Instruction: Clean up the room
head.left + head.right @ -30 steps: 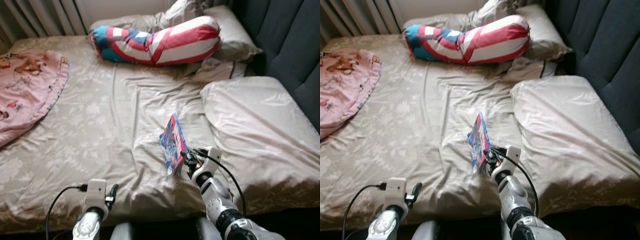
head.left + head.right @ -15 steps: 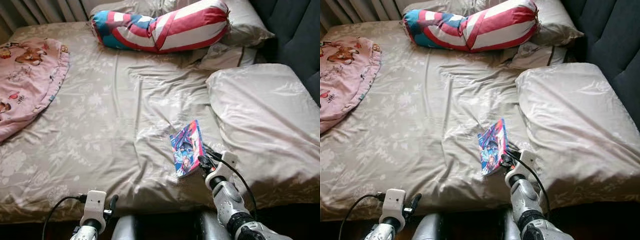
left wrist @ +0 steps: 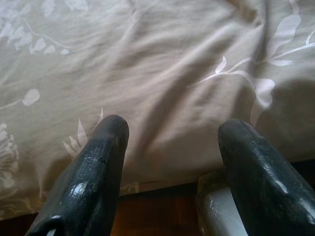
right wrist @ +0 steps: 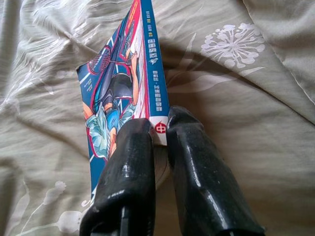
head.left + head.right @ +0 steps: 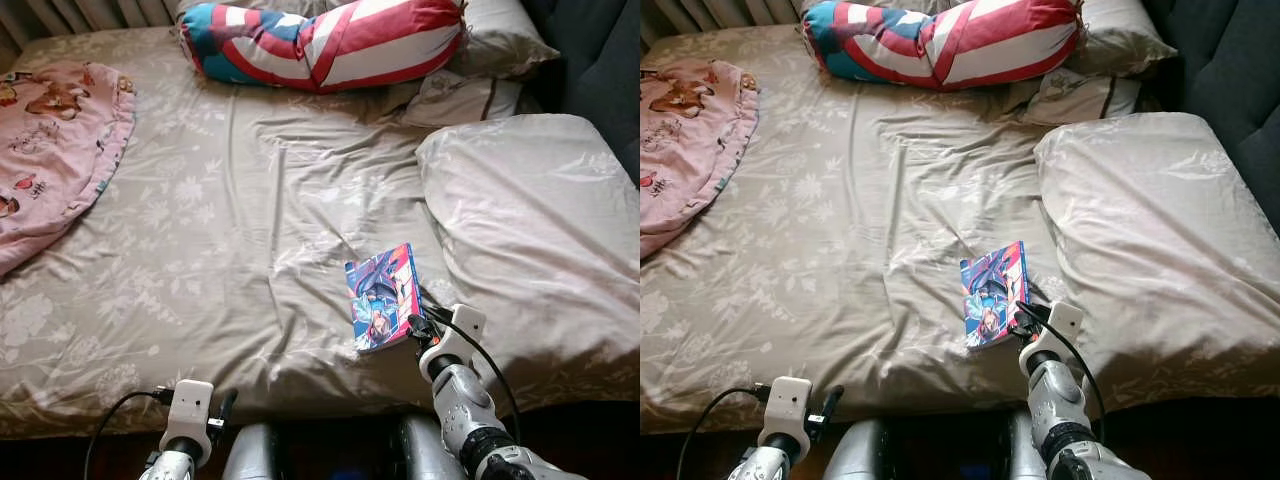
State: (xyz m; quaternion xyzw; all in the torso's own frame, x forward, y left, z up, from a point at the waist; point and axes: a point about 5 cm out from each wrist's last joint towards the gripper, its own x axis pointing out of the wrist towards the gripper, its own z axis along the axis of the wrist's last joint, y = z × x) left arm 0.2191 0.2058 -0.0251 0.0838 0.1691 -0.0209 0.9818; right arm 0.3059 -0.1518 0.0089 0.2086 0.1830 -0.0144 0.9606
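A thin comic book (image 5: 381, 296) with a blue and red cover lies tilted on the beige floral bedsheet (image 5: 230, 250), near the bed's front edge. My right gripper (image 5: 418, 326) is shut on the book's near spine corner, and in the right wrist view its fingers (image 4: 189, 162) pinch that corner of the comic book (image 4: 118, 93). My left gripper (image 5: 224, 405) hangs low at the bed's front edge, open, with nothing between its fingers (image 3: 98, 157), above the sheet (image 3: 162, 59).
A red, white and blue bolster (image 5: 320, 45) lies along the far side of the bed beside beige pillows (image 5: 495, 40). A large beige pillow (image 5: 530, 220) sits at the right. A pink blanket (image 5: 50, 150) covers the left side. A dark headboard (image 5: 600, 60) stands at right.
The book has tipped from standing on edge to lying nearly flat on the sheet, still in my right gripper. The camera has tilted down and shifted.
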